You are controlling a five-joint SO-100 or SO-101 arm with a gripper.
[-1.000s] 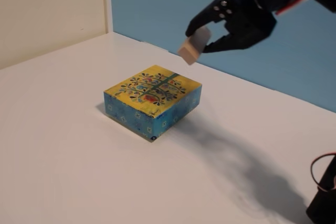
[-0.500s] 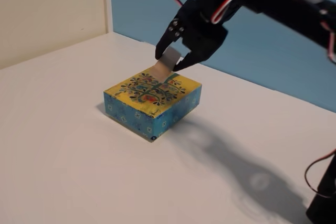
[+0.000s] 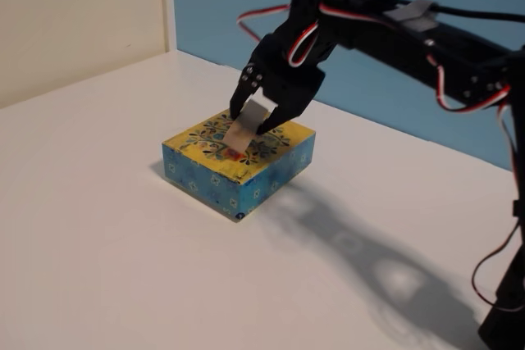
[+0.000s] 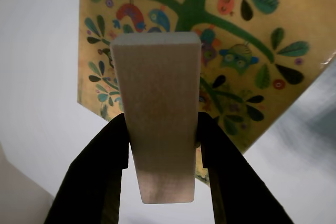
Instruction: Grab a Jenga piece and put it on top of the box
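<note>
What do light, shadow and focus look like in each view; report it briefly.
Fixed view: soft even light, the arm's broad blurred shadow on the white table right of the flat yellow-topped floral box; picture slightly soft. Wrist view: the light-tan wooden Jenga block in the black gripper is sharp, its near end shaded; the right edge smears.

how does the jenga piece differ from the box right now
The Jenga piece is plain, unmarked light wood; the box has a yellow floral top and blue patterned sides. The piece is narrow and much smaller; the box is broad and flat. The piece is held tilted in the gripper; the box rests on the table. Both are rectangular.
</note>
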